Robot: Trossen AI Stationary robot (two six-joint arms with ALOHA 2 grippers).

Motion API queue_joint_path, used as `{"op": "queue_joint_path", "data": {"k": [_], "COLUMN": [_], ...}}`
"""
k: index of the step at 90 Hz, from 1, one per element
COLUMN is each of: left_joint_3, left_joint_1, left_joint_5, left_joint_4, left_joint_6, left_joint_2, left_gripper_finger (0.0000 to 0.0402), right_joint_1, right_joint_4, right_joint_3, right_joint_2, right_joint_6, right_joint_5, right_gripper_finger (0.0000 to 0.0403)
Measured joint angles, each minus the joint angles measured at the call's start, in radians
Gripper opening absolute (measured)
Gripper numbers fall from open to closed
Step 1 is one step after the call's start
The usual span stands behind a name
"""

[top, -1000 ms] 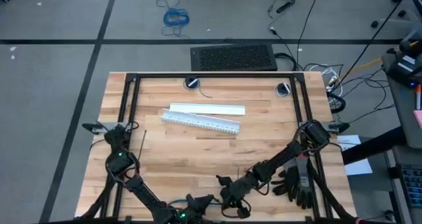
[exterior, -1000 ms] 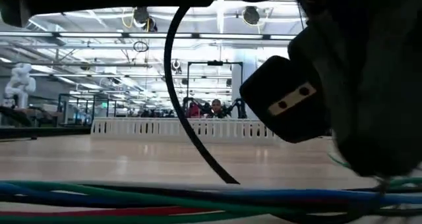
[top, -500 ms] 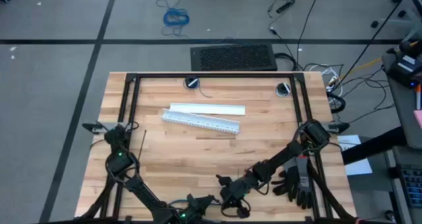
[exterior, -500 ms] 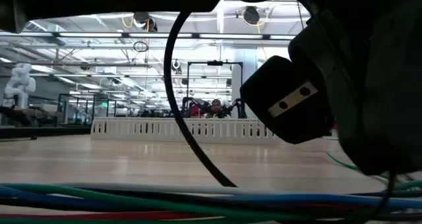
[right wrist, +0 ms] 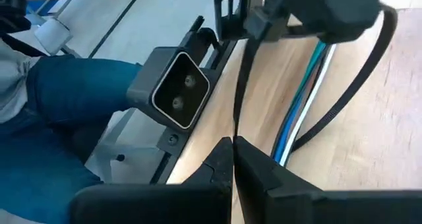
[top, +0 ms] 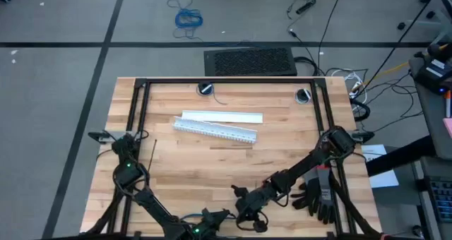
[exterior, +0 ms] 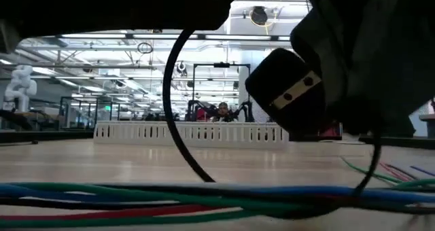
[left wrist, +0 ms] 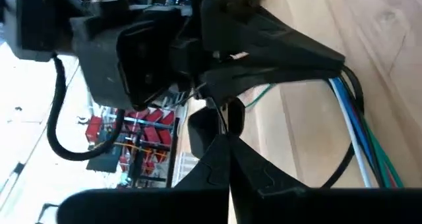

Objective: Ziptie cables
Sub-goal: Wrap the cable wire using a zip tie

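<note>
Looping thin black ziptie (right wrist: 343, 99) (glossy, curved) round flat-laid cables (right wrist: 304, 112).

Cables (exterior: 170, 204): thin blue, green, red and pale wires, lay flat in loose bundle along table's near edge, side by side. Ziptie (right wrist: 343, 92): thin black strip, arched in loop up over bundle. Second ziptie (top: 153, 154) lay straight on table's left side, well apart.
</note>
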Motion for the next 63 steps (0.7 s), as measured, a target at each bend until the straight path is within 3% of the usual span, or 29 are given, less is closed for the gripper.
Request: {"op": "queue_joint_path", "data": {"k": [29, 63], "left_joint_3": [0.0, 0.0], "left_joint_1": [0.021, 0.025], "left_joint_5": [0.085, 0.115], "left_joint_4": [0.009, -0.034], "left_joint_6": [0.026, 0.023], "left_joint_2": [0.0, -0.003], "left_gripper_finger": [0.0, 0.0], "right_joint_1": [-0.044, -0.052], "right_joint_4": [-0.019, -0.032], "right_joint_3": [0.0, 0.0], "right_joint_2": [-0.006, -0.053], "right_joint_6": [0.01, -0.009], "right_joint_5": [-0.035, -0.061], "right_gripper_finger": [0.0, 0.0]}}
